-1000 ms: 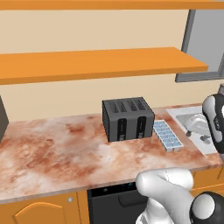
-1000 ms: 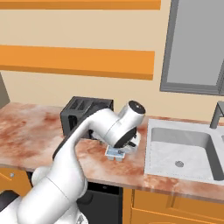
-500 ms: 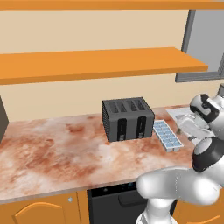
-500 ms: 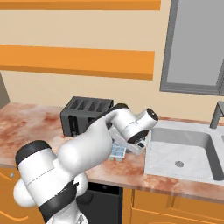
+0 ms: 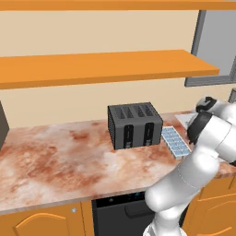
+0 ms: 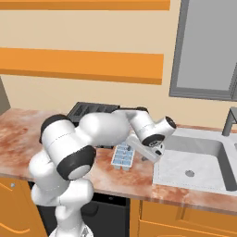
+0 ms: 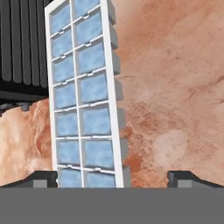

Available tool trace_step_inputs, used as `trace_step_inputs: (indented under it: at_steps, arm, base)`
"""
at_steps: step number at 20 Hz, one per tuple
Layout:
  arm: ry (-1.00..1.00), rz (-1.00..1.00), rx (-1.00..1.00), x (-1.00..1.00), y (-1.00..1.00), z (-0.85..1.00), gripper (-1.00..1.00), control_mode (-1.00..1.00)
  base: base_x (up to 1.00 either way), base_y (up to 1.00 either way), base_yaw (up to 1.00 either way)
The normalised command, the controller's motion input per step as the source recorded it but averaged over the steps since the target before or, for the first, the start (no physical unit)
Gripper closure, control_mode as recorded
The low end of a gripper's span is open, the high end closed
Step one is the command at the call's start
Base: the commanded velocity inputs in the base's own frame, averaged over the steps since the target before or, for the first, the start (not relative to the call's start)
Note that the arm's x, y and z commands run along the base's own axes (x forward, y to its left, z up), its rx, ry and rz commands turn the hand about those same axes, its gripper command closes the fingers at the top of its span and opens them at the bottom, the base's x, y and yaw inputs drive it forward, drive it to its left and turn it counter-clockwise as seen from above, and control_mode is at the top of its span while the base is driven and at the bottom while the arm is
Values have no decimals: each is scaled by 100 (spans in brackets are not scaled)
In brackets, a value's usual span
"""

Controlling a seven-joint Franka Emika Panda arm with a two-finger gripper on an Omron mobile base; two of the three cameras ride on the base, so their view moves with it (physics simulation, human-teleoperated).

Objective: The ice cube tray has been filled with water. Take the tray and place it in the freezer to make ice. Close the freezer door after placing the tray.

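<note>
Ice cube tray point(image 7: 85, 96) lies on the marbled counter point(image 7: 175, 87) at centre-left of the hand view, beside the black toaster point(image 7: 22, 48), while the gripper point(image 7: 112, 178) stands fully open, holding nothing.

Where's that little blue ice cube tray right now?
The ice cube tray lies flat on the marbled counter, just right of the black toaster and left of the sink.

Mottled stone-look counter point(image 5: 55, 161), ribbed matt-black toaster point(image 5: 133, 124) (tray point(image 7: 85, 94) white-rimmed, smooth).
</note>
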Motion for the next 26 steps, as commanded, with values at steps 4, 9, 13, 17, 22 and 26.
trace_step_inputs:
  at_steps: [4, 9, 13, 17, 22, 26]
  arm:
    - [8, 0, 0, 32, 0, -20, -100, -100]
    - [9, 0, 0, 2, 12, -32, -100, -100]
    - [4, 3, 0, 0, 12, -46, -100, -100]
    - [1, 3, 0, 0, 25, -46, -100, -100]
    - [0, 1, 0, 0, 44, -36, -100, -100]
    - [0, 0, 0, -1, 75, -25, -100, -100]
  base:
    - [0, 0, 0]
    - [0, 0, 0]
    - [0, 0, 0]
    - [0, 0, 0]
    - [0, 0, 0]
    - [0, 0, 0]
